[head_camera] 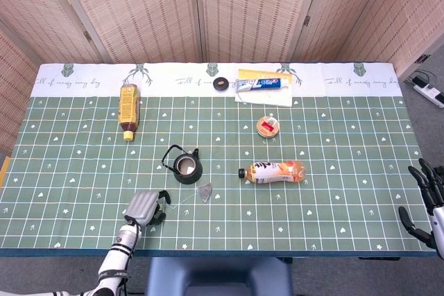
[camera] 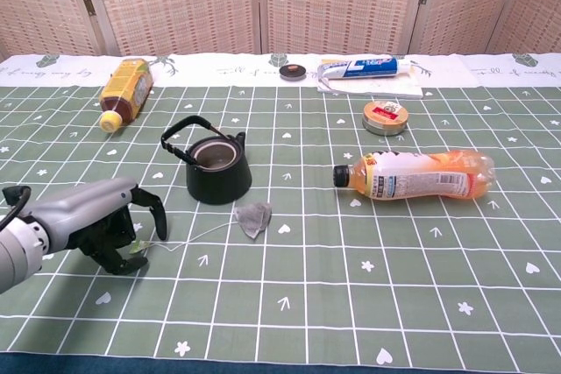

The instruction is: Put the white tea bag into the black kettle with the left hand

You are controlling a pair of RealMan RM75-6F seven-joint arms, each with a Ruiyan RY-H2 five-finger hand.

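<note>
Green checked cloth covers the surface (camera: 421,304), and I take the black kettle (camera: 217,172) as my landmark. It stands upright with its mouth uncovered and its handle tipped toward the far left. The white tea bag (camera: 255,217) lies flat on the cloth just in front of the kettle, a little to its right, close to its base; I cannot tell whether the two touch. A thin string (camera: 197,236) runs from the bag leftward across the cloth to a small green tag (camera: 138,248).

My left hand (camera: 105,221) sits in front of the kettle and to its left, low over the cloth, with my fingers (camera: 154,214) curled down around that tag. The tag lies right at my fingertips, but I cannot tell whether I am actually pinching it or only closing over it. The head view shows the same hand (head_camera: 146,206) at the near edge, beside the string's end.

My right hand (head_camera: 428,202) is far to the right of the kettle, beyond the edge of the surface, fingers spread and holding nothing.

Behind the kettle to the left lies a yellow bottle (camera: 125,88); to its right lies an orange drink bottle (camera: 415,174) on its side, and beyond that a round tin (camera: 387,117).
</note>
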